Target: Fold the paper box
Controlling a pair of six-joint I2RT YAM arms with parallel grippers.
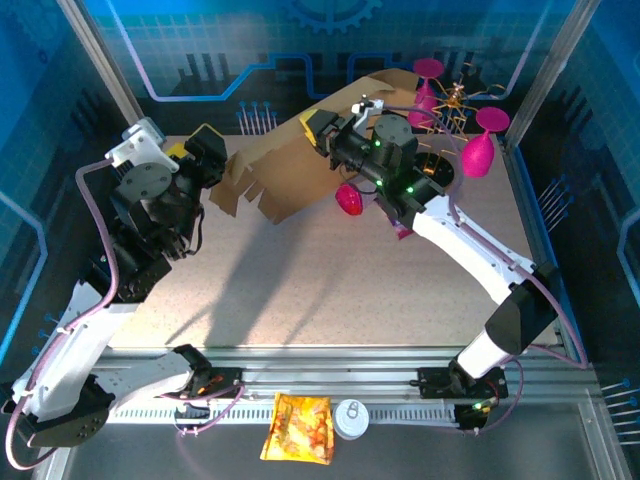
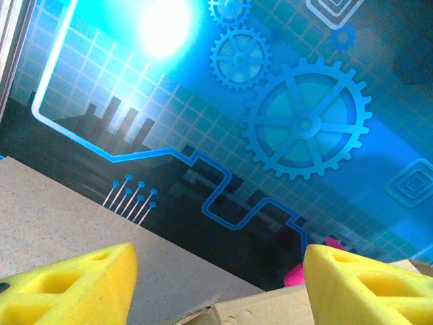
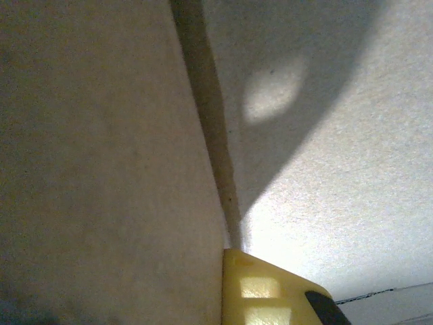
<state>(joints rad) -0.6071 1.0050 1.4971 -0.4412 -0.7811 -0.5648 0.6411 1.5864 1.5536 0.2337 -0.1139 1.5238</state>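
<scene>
**Over the speckled beige tabletop (image 1: 330,290), a creased brown cardboard paper box (image 1: 290,170) held aloft**

The paper box hangs tilted near the tabletop's far edge. From overhead, the right gripper (image 1: 322,128) is clamped on its upper right part. That arm's wrist camera shows cardboard flat against one yellow foam finger (image 3: 270,294). The left gripper (image 1: 212,155) gapes at the box's left end. Its wrist camera finds the cardboard edge low between parted fingers (image 2: 74,284).

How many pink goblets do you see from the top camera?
2. One goblet stands at the back right of the table, a second goblet just right of it. The box may hide others.
</scene>
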